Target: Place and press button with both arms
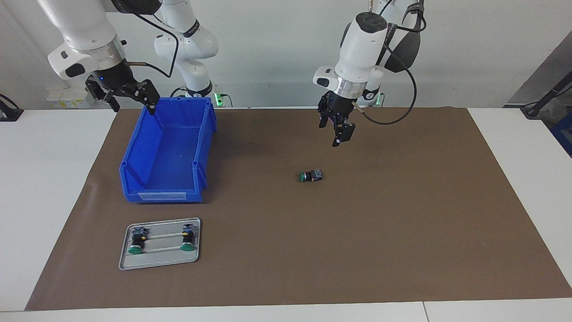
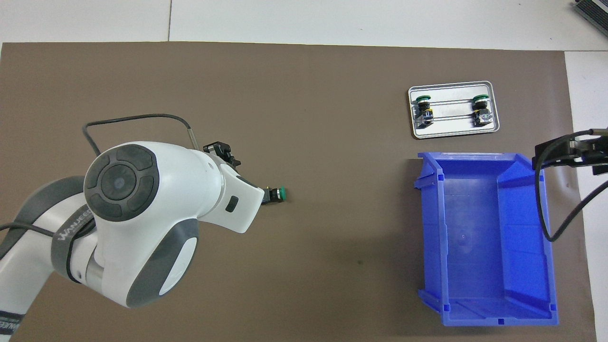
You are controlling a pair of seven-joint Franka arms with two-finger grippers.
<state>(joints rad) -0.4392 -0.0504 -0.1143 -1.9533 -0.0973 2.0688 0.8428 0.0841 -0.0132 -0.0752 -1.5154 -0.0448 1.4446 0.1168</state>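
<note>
From the facing camera, a small push-button switch [image 1: 311, 176] with a round flat green cap, short black body and blue-grey terminal end lies on its side on the brown mat [image 1: 402, 232], near the mat's middle and well clear of every edge, its cap turned toward the right arm's end of the table. The left gripper [image 1: 338, 134] hangs in the air above the mat beside it, touching nothing, its black fingers wide apart and holding nothing. The right gripper [image 1: 129, 98] waits over the rim of an empty blue plastic bin [image 1: 167, 152] near the mat's edge at the robots' end, jaws spread wide and empty. A grey metal tray [image 1: 160, 261] at the mat's corner farthest from the robots carries two more switches of the same kind, lying side by side. From the overhead camera, the left arm's white wrist covers most of the left gripper [image 2: 223, 154] and the black body of the switch [image 2: 277, 194], so only the green cap and a little of the black body show; the right gripper [image 2: 570, 152] reaches in over the bin [image 2: 484, 237], and the tray [image 2: 453, 135] sits close by. The risk, by this reading, is a pinch on the round body: the lying switch could roll or squirt sideways from closing fingers, or be lifted cap-down and set crooked.
</note>
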